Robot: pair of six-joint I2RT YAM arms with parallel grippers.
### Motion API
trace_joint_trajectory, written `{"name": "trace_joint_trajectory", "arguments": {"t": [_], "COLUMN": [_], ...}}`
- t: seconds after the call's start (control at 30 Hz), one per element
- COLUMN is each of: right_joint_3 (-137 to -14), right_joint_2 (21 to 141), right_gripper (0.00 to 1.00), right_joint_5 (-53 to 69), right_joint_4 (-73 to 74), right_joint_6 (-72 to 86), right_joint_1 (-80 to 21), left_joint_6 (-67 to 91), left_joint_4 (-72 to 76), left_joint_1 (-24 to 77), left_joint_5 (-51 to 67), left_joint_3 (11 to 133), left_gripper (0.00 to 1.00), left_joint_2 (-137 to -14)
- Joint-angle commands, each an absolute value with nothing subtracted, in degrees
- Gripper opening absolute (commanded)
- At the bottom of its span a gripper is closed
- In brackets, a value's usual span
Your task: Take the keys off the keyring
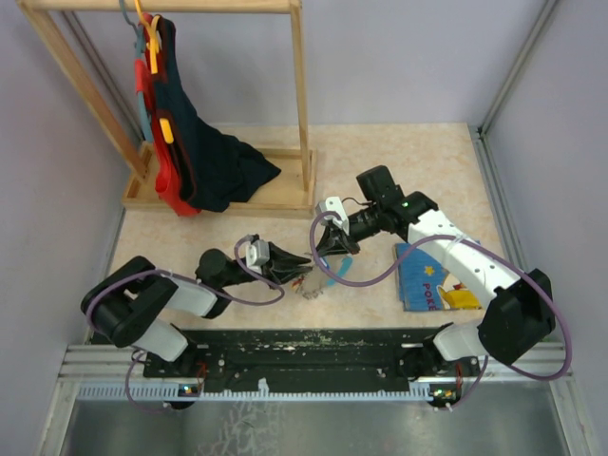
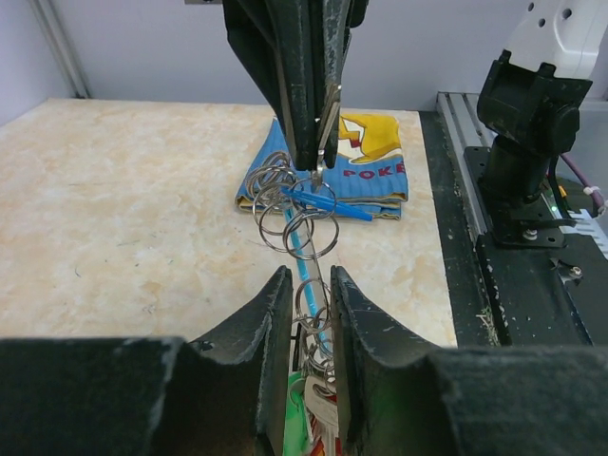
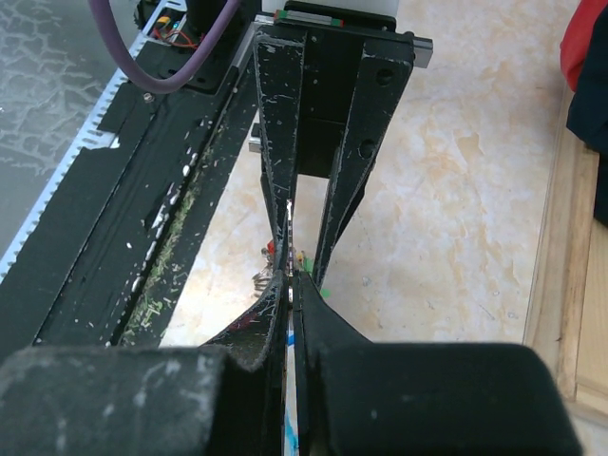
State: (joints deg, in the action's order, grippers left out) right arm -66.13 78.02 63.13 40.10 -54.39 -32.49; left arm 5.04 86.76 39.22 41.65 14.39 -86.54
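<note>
Silvery metal keyring [image 2: 306,249], a chain of thin linked rings with a light-blue strap [image 2: 332,203] threaded through it, is seen stretched between the two black pincers near the middle of the pale marbled counter [image 2: 123,209]. The left pincer [image 2: 309,277] is part open around the lower rings, which are hung between its two black fingers [image 2: 275,323]. The small keys [image 2: 318,423], one with a green plastic head and one of bare silver metal, are shown bunched just beyond those fingers, at the near edge of the left wrist view. A red head and a green head are glimpsed in the right wrist view, too small to be made out further.

The right pincer [image 2: 318,167] is pressed fully together, and the topmost ring is pinched at its tip. The two pincers are pointed at each other, tips close, with the keyring run between them.

A folded blue cloth with a yellow cartoon figure is laid flat on the counter just behind the rings. A wooden clothes rack [image 1: 304,114] hung with dark and red garments [image 1: 204,161] is stood at the far left corner, well apart from the keyring.
</note>
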Motion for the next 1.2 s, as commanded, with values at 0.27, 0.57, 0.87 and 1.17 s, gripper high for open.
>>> {"name": "trace_joint_trajectory", "arguments": {"t": [0.27,0.57,0.87,1.17], "right_joint_3": [-68.73,-68.64,-68.55,-68.64], "right_joint_2": [76.29,76.29,76.23,76.18], "right_gripper": [0.0,0.0,0.0,0.0], "right_joint_5": [67.8,67.93,68.14,68.85], "right_joint_4": [38.85,38.85,38.93,39.58], "right_joint_6": [-55.88,-56.04,-56.22,-57.03], "right_joint_1": [-31.99,-31.97,-31.99,-31.99], "left_joint_6": [11.05,15.49,17.18,19.88], "left_joint_4": [99.49,102.57,102.57,102.57], "left_joint_1": [36.56,35.86,34.94,34.81], "left_joint_5": [45.58,48.5,49.7,50.44], "left_joint_3": [17.15,18.62,19.43,19.6], "left_gripper": [0.29,0.29,0.29,0.3], "left_joint_2": [-89.96,-91.88,-90.37,-89.12]}}
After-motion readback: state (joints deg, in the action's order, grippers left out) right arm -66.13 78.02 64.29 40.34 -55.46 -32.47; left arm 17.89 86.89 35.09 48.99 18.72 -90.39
